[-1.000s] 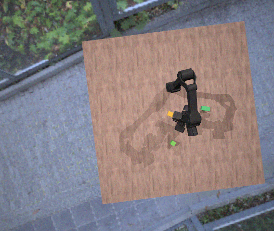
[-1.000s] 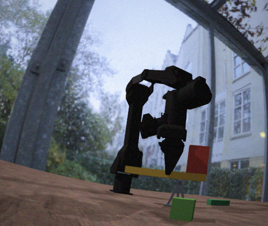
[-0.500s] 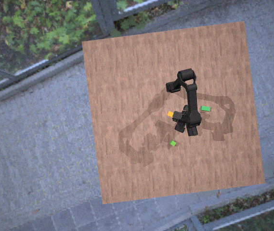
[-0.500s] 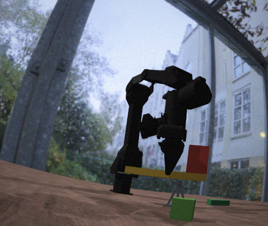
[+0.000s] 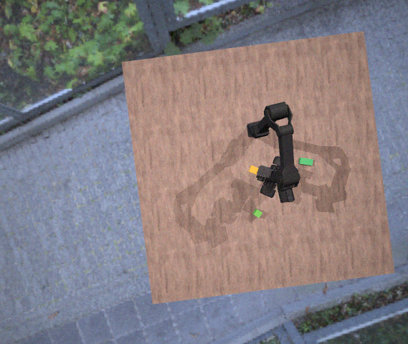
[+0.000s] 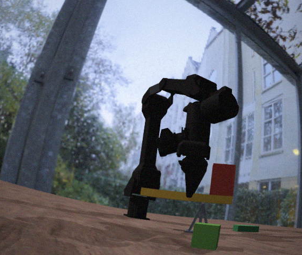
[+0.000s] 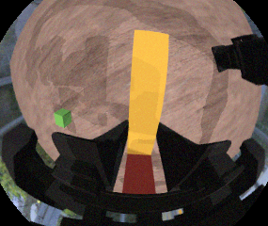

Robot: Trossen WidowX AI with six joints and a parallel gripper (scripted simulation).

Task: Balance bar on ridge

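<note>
The yellow bar point(image 5: 253, 169) point(image 6: 162, 193) point(image 7: 148, 85) is off the table, roughly parallel to the tabletop in the exterior view. A red block point(image 6: 222, 179) point(image 7: 139, 174) stands on its right end in the exterior view. The grey ridge point(image 6: 202, 205), on thin splayed legs, is under the bar, between my fingers and the red block in that view. The bar's underside appears to meet its top; exact contact is too small to tell. My gripper point(image 6: 189, 195) point(image 7: 143, 124) is shut on the bar, one finger on each side. The arm hides most of the bar in the top view.
A bright green block point(image 5: 257, 213) point(image 6: 205, 236) point(image 7: 62, 119) sits on the wooden table point(image 5: 196, 111) near the ridge, in front of its foot in the exterior view. A flat darker green block point(image 5: 306, 161) point(image 6: 245, 228) lies to the right of the arm in the top view.
</note>
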